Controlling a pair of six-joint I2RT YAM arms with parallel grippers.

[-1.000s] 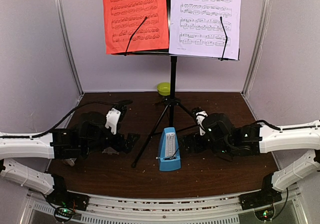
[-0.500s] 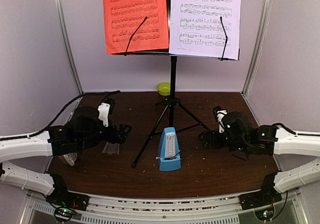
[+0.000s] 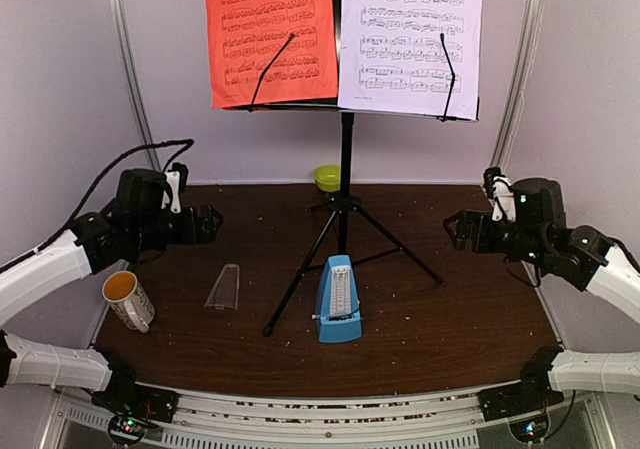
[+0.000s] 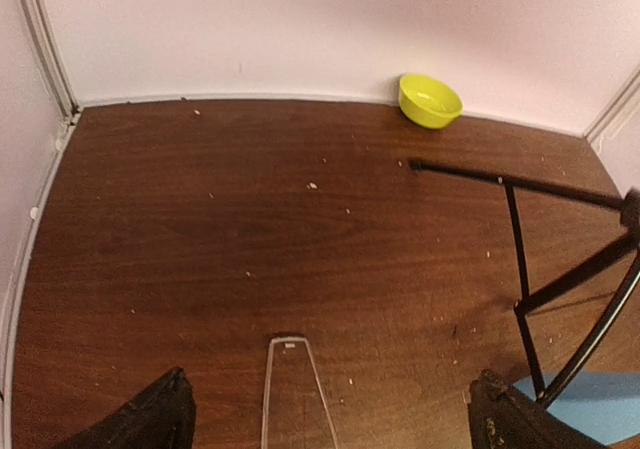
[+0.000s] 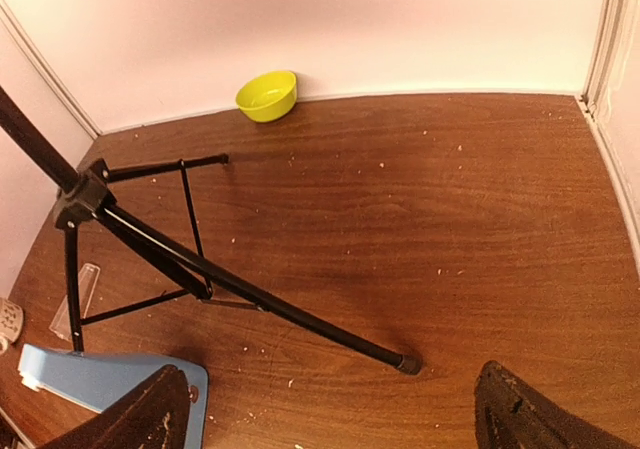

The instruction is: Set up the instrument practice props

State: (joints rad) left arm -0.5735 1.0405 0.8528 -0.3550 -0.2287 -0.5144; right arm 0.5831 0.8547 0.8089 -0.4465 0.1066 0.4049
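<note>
music stand [image 3: 346,159] upright at table centre, tripod spread. red sheet [image 3: 270,34] and white sheet [image 3: 410,39] sit on its desk, 12 o'clock. left gripper [image 4: 330,389] at 9, right gripper [image 5: 332,369] at 3, jaws wide apart, both empty. metronome [image 3: 337,299] at the pole's 6 o'clock, clear cover [image 3: 223,287] flat at its 9. setup looks essentially complete. mug [image 3: 126,299] crowds the 8 o'clock edge; open room toward 4.

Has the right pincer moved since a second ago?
Yes. In the top view the right pincer has drawn back rightward and upward, away from the blue metronome, which has not shifted.
</note>
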